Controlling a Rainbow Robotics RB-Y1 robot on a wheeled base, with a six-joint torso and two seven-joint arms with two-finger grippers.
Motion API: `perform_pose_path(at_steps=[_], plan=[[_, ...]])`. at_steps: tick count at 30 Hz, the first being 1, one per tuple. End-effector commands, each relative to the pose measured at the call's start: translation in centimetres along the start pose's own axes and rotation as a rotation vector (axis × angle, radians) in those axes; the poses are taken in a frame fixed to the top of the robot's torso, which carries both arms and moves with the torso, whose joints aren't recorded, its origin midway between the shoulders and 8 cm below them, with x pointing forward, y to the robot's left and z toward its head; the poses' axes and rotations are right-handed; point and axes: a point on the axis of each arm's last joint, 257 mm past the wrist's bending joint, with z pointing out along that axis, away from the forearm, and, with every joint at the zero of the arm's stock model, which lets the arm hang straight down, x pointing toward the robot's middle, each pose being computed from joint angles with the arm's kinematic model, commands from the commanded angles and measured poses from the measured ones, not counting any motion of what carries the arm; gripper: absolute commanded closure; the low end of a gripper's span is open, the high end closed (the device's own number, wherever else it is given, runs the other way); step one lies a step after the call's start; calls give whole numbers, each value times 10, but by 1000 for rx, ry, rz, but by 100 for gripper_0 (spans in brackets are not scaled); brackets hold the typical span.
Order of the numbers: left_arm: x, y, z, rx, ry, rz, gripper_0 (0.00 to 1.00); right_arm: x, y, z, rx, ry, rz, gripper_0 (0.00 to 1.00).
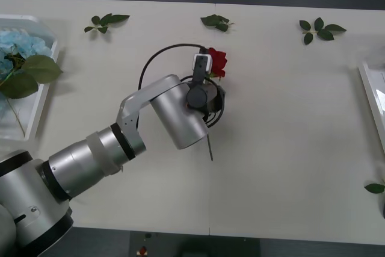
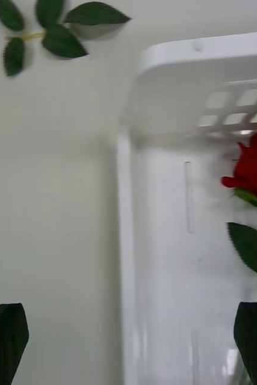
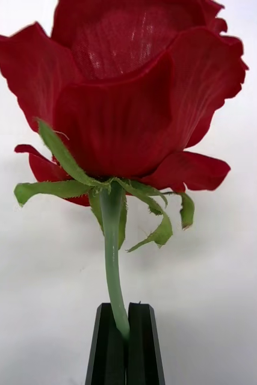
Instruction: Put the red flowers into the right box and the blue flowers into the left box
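Desk [image 1: 289,148], pale, with leaf sprigs [image 1: 106,22] along its far edge. Left box [image 1: 43,97] at the left edge holds blue flowers [image 1: 21,46]; right box [image 2: 164,198] holds one red rose [image 2: 254,165]. My left claw [image 3: 127,337], mid-desk, pinches a red rose [image 3: 128,102] by its stem. My right claw [image 2: 128,343] is spread, empty.
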Motion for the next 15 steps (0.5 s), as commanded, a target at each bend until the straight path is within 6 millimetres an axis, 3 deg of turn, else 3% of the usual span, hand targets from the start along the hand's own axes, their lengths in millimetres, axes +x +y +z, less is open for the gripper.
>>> perform_pose_path(at_steps=[1, 6, 8, 15], plan=[[-72, -39, -39, 162, -143, -73, 100, -29, 31, -27, -90, -43, -73, 0], [-114, -84, -92, 321, -227, -112, 100, -30, 78, -40, -265, -43, -74, 0], [-134, -107, -125, 410, -275, -133, 100, -29, 101, -48, -363, -46, -75, 0], [-185, -146, -215, 603, -429, -147, 100, -24, 162, -77, -613, -43, -119, 0]])
